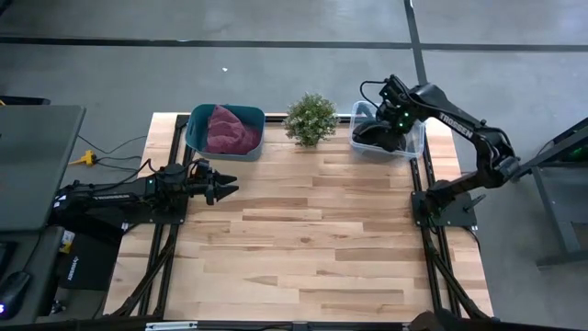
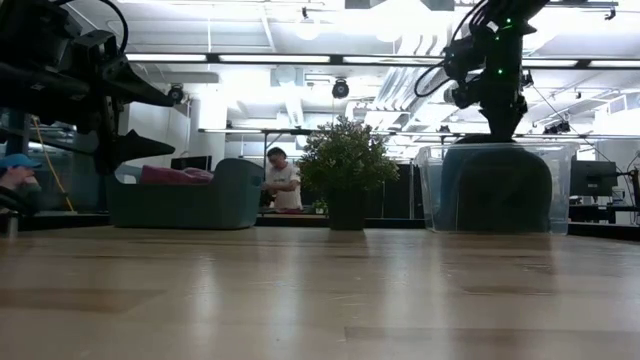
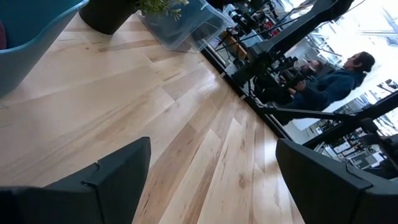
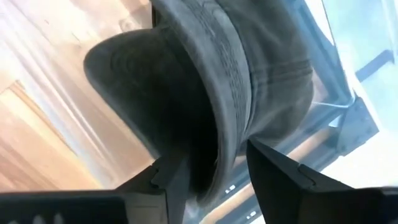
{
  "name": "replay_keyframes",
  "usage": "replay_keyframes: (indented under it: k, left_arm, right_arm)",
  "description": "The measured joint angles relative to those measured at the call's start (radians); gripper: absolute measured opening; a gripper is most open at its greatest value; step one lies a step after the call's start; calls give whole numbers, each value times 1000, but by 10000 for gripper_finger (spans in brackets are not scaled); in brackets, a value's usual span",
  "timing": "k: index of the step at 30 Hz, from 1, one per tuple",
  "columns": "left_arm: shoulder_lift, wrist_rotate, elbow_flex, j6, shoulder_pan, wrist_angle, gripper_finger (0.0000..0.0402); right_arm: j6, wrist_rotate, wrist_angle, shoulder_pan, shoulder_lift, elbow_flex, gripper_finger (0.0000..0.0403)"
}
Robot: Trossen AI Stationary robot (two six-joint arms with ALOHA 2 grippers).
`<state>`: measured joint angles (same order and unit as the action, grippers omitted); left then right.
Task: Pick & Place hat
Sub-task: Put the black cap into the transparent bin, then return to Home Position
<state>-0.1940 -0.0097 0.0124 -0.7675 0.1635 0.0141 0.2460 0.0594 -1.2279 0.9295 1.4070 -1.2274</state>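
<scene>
Two arms are on your table, and only the right gripper is working: it reaches down into the clear plastic bin, its fingers parted around a fold of the dark hat lying inside. You look not yet near the end, with the grasp still to come. Your right wrist view shows that straddled fold; overhead hides it. The left gripper waits, spread wide.

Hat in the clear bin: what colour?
Dark grey, with rows of stitching on the hat; the right wrist view shows it best.
</scene>
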Motion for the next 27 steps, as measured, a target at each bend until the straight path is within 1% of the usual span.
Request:
replay_keyframes:
  k: [5, 11, 15, 18, 20, 22, 24, 27]
  left_arm:
    - [0, 0, 0, 0, 0, 0, 337]
    - [0, 0, 0, 0, 0, 0, 337]
    - [0, 0, 0, 0, 0, 0, 337]
    - [0, 0, 0, 0, 0, 0, 337]
    - [0, 0, 0, 0, 0, 0, 337]
    - [0, 0, 0, 0, 0, 0, 337]
    - [0, 0, 0, 0, 0, 0, 337]
    - [0, 1, 0, 0, 0, 0, 337]
  right_arm:
    - [-12, -1, -12, 0, -42, -28, 161]
    - [-24, -56, -60, 0, -68, -153, 158]
    - [-57, -176, -88, 0, -68, -238, 148]
    - [-97, -323, -91, 0, -72, -280, 136]
    - [-105, -434, -84, -1, -88, -286, 127]
    - [-108, -503, -67, -5, -121, -278, 112]
    - [-112, -529, -59, -15, -163, -262, 89]
    - [-117, -533, -55, -35, -236, -244, 36]
